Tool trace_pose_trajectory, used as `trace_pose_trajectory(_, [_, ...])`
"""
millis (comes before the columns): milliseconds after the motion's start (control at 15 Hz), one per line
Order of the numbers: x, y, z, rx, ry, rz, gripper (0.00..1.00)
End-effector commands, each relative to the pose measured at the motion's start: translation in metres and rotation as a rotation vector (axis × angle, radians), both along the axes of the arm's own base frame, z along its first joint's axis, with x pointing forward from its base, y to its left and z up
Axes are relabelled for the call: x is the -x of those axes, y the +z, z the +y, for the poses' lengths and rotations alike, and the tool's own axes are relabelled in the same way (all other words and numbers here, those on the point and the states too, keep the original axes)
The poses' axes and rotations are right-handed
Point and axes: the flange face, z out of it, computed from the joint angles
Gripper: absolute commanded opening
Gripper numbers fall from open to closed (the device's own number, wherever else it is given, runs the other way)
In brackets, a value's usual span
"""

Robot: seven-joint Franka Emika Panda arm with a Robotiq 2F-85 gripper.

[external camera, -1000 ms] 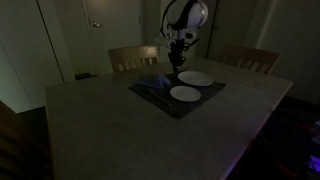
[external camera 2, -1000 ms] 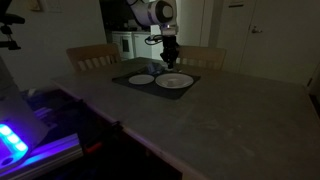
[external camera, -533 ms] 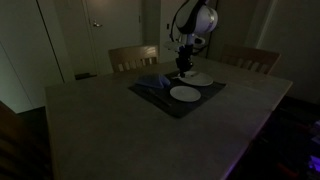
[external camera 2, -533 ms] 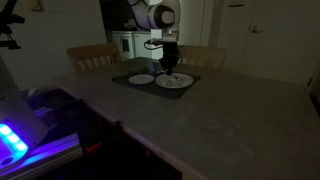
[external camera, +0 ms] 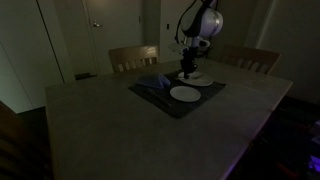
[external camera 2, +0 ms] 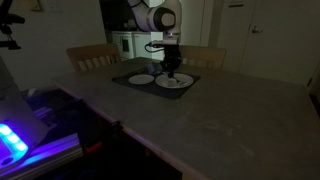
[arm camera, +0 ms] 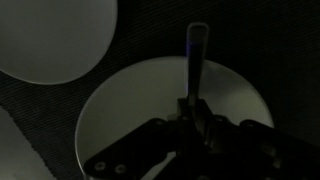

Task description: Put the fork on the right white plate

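Note:
The scene is dim. Two white plates lie on a dark placemat (external camera: 160,97). In the wrist view my gripper (arm camera: 190,110) is shut on the fork (arm camera: 196,60), whose handle sticks out over a white plate (arm camera: 120,120) right below. The second plate (arm camera: 45,40) shows at the upper left. In both exterior views the gripper (external camera: 186,68) (external camera 2: 171,68) hangs low over the far plate (external camera: 198,77) (external camera 2: 178,82). The near plate (external camera: 185,94) (external camera 2: 141,79) is empty.
The grey table (external camera: 110,130) (external camera 2: 230,125) has wooden chairs (external camera: 133,58) (external camera: 250,60) (external camera 2: 93,56) behind it. A crumpled dark cloth (external camera: 152,83) lies on the placemat's far corner. Equipment with a blue light (external camera 2: 15,140) stands beside the table.
The gripper has moved with the fork from above the placemat's back to a lower spot over the far plate.

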Motion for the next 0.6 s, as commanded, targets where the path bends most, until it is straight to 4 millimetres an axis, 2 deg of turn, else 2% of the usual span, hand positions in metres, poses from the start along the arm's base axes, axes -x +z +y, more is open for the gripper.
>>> trace_pose_trajectory(0, [0.004, 0.005, -0.003, -0.004, -0.016, -0.015, 0.37])
trace_pose_trajectory(67, [0.003, 0.005, -0.003, 0.003, -0.011, -0.013, 0.38])
trace_pose_trajectory(200, [0.001, 0.007, -0.003, 0.008, -0.007, -0.01, 0.5])
trace_pose_trajectory(533, [-0.008, 0.028, -0.004, 0.001, -0.01, -0.024, 0.86])
